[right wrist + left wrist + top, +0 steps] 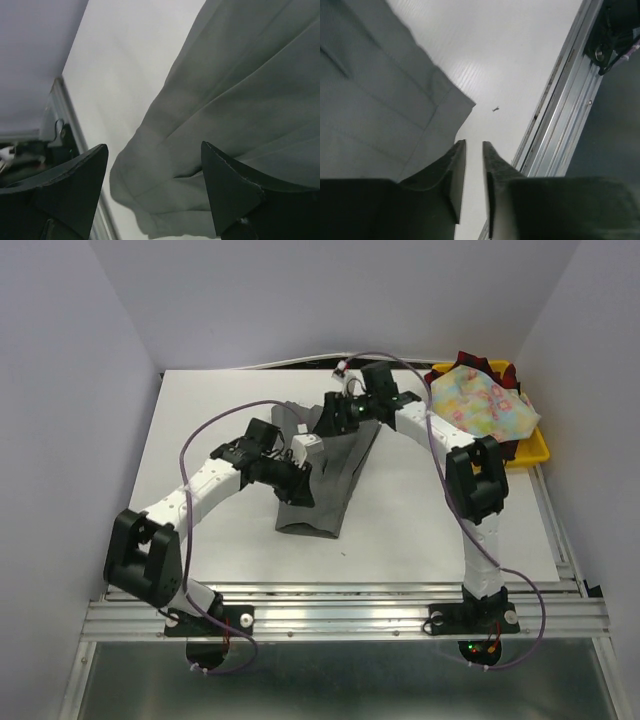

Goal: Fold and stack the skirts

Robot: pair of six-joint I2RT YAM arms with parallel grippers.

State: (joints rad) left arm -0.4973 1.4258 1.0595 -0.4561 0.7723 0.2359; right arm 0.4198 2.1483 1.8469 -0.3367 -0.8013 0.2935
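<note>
- The left claw [474, 152] is open only a crack. Its two dark fingers [451, 175] stand almost parallel with a narrow slit between them, and nothing is in that slit.
- Through the slit only bare white table [510, 60] shows.
- The grey skirt [375, 100] lies just to one side of this claw. Its corner ends close to the nearer fingertip, but the wrist view does not show whether the finger touches the cloth.
- A tiny dark speck [495, 108] sits on the table beyond that corner, and a metal rail [560, 115] runs along the table edge past it.
- The right claw [154, 146] is wide open and grips nothing.
- Between and under its fingers [230, 185] lies the same grey skirt [235, 90], with soft pleats and a rounded, bunched edge against the white table [125, 65].
- From above, the left claw [297, 478] and the right claw [338, 417] both hang over the grey skirt [322, 502], one near each end.
- The skirt lies in a long strip in the middle of the table [220, 540], its near end toward the arm bases.
- The floral skirt [482, 405] rests on top in the yellow tray [537, 450] at the far right corner, well apart from both claws.
- The plaid skirt [478, 364] shows beneath it at the tray's far side.
</note>
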